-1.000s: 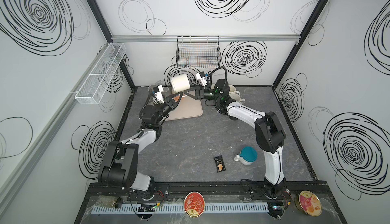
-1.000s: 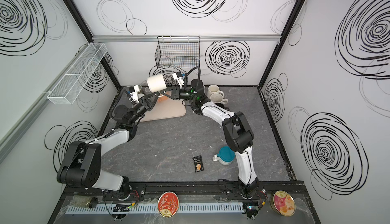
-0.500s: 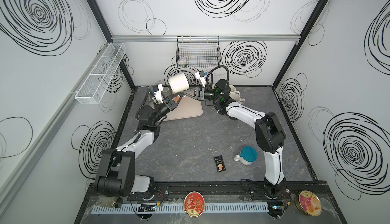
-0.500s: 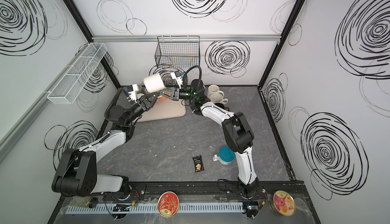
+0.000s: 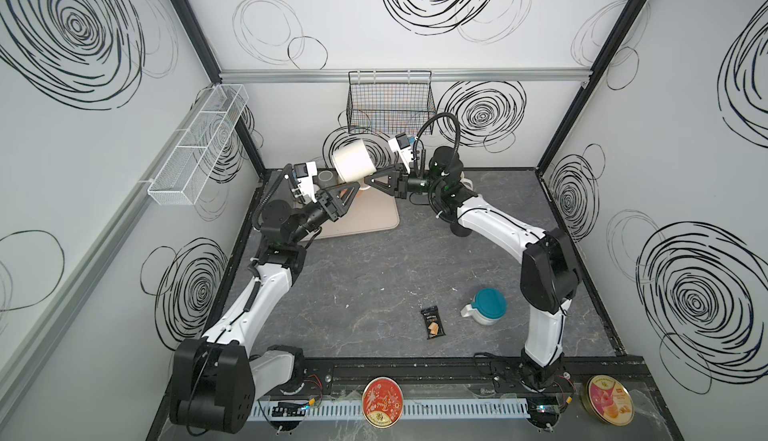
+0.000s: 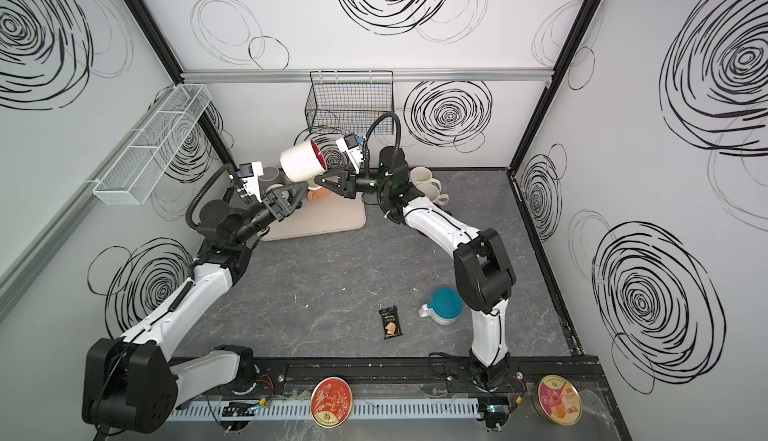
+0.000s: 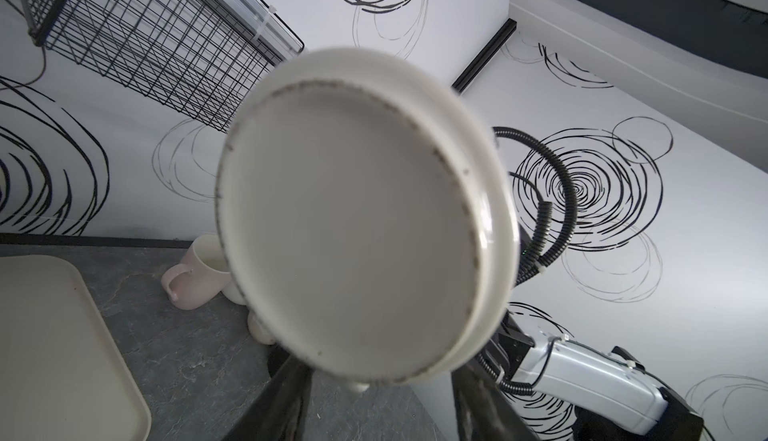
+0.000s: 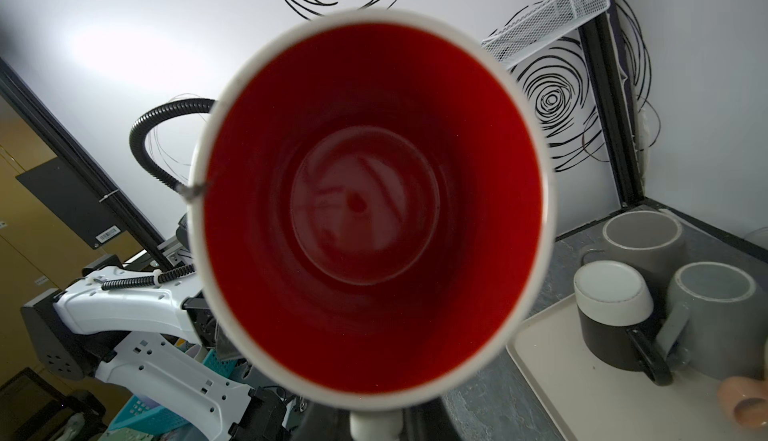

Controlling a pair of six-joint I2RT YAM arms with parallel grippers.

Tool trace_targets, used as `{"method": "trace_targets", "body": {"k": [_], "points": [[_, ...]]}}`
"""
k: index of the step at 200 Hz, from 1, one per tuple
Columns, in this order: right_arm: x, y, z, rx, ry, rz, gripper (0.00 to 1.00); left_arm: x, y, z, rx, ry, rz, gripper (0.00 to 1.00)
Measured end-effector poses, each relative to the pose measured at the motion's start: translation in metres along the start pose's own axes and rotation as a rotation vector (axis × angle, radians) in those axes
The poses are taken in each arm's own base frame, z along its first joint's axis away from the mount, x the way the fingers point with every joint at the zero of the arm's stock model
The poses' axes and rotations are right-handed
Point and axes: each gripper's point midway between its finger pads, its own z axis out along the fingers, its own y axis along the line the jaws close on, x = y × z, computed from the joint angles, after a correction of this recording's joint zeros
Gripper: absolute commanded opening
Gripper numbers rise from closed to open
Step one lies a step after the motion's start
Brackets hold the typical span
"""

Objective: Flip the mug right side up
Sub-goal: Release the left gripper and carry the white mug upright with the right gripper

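A white mug (image 5: 352,164) with a red inside (image 6: 318,156) hangs in the air above the back of the table, lying on its side. My right gripper (image 5: 370,181) is shut on the mug's handle (image 8: 374,422), and the mug's open mouth (image 8: 365,210) faces the right wrist camera. Its flat base (image 7: 349,227) faces the left wrist camera. My left gripper (image 5: 355,187) sits just below and left of the mug, open, its fingers (image 7: 291,401) spread apart and gripping nothing. In both top views the two grippers almost meet under the mug.
A beige tray (image 5: 374,220) lies below the mug. It carries two grey mugs (image 8: 715,293) and an upside-down black-and-white mug (image 8: 611,306). Cream mugs (image 6: 424,177) stand at the back right. A black wire basket (image 5: 388,102) hangs on the back wall. A teal-lidded jug (image 5: 486,306) and a snack packet (image 5: 432,322) lie nearer the front.
My left gripper has opened, let go of the mug and drawn back a little to the left. The right gripper has kept hold of the mug in about the same place.
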Motion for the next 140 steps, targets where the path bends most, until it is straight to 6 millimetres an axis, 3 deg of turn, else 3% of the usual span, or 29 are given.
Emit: {"method": "trace_targets", "body": {"k": [37, 88, 109, 140], "points": [[-0.006, 0.01, -0.016, 0.06, 0.048, -0.134, 0.0, 0.003, 0.001, -0.008, -0.071, 0.039, 0.072, 0.58], [-0.014, 0.021, -0.049, 0.172, 0.109, -0.325, 0.0, 0.018, 0.019, -0.014, -0.153, 0.097, 0.087, 0.58], [-0.007, 0.019, -0.068, 0.244, 0.15, -0.368, 0.0, 0.024, 0.026, -0.016, -0.183, 0.118, 0.088, 0.56], [0.02, 0.015, -0.102, 0.344, 0.221, -0.379, 0.0, 0.032, 0.033, -0.019, -0.208, 0.149, 0.09, 0.5]]}}
